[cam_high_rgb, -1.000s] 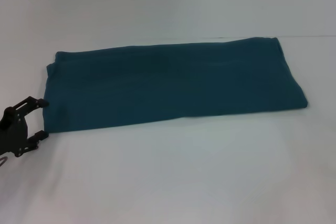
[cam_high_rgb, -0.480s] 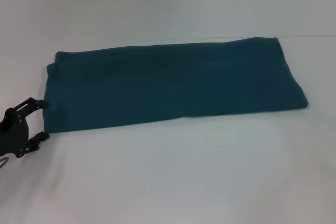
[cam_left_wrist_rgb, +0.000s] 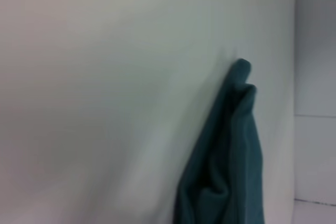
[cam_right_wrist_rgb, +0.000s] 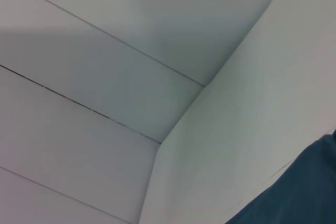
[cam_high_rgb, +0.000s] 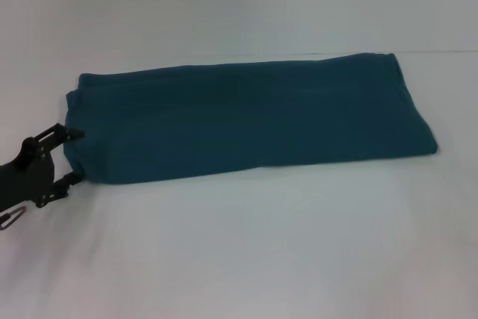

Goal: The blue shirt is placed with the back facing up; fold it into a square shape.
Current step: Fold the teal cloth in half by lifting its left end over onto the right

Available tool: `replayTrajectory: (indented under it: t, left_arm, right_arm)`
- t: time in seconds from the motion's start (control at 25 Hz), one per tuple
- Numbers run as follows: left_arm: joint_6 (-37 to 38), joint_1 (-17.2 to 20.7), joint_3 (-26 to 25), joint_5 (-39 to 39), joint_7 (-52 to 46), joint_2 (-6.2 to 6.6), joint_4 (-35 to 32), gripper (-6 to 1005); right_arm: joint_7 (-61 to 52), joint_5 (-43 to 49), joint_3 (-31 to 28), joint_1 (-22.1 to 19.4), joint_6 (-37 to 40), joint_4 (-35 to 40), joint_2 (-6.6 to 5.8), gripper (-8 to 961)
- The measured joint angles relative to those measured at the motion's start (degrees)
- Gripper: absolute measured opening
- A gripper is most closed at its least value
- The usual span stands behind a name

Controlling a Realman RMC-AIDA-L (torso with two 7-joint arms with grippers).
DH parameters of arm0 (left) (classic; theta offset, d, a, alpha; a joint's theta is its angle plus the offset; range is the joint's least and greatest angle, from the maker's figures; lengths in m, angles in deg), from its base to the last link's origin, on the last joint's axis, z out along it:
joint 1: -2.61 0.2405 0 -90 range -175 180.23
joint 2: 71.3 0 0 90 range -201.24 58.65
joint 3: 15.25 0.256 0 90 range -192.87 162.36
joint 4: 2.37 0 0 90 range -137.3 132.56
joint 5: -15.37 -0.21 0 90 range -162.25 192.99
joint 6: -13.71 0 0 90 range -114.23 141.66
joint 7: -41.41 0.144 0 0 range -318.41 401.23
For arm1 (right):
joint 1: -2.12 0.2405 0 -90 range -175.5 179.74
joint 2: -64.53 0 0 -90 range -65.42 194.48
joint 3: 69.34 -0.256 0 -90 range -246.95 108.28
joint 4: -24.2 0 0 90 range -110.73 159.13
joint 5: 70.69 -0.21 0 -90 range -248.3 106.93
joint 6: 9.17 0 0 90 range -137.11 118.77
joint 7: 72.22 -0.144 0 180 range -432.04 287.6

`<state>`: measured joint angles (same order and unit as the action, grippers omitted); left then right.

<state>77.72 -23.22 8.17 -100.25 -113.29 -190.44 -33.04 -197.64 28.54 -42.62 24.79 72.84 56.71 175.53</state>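
Note:
The blue shirt [cam_high_rgb: 246, 119] lies on the white table as a long folded band running from left to right, plain fabric up. My left gripper [cam_high_rgb: 74, 156] is at the band's left end, open, its two black fingers reaching the cloth's short edge, one at the far side and one at the near corner. The left wrist view shows the shirt [cam_left_wrist_rgb: 226, 166] as a rumpled folded edge on the white surface. A corner of the shirt [cam_right_wrist_rgb: 294, 195] shows in the right wrist view. My right gripper is out of view.
A white table [cam_high_rgb: 261, 252] extends on all sides of the shirt. Beyond the table, the right wrist view shows a pale panelled wall [cam_right_wrist_rgb: 105, 77].
My left gripper has moved right and a little up toward the shirt's left end, from just clear of the cloth to touching its edge. The shirt's near left corner has been pushed in to the right; the rest has not moved.

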Motion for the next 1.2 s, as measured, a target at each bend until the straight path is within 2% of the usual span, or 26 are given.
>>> replayTrajectory:
  t: [0.36, 0.52, 0.8, 1.2]
  left_arm:
    - [5.0, 0.1, -0.6, 6.4, 6.7, 0.22, -0.1, 883]
    - [4.5, 1.4, -0.6, 5.4, 5.8, 0.26, 0.0, 884]
    - [6.0, 4.1, -0.8, 5.6, 4.5, -0.42, -1.7, 884]
    - [1.7, 4.6, -0.2, 4.3, 1.6, -0.83, -1.9, 885]
  right_arm:
    - [0.1, 0.0, -0.2, 0.0, -0.1, 0.0, 0.0, 747]
    - [0.2, 0.0, -0.2, 0.0, -0.5, 0.0, 0.0, 747]
    - [0.4, 0.1, -0.2, 0.0, -0.3, 0.0, 0.0, 747]
    - [0.5, 0.2, -0.2, -0.1, -0.2, -1.2, -0.3, 747]
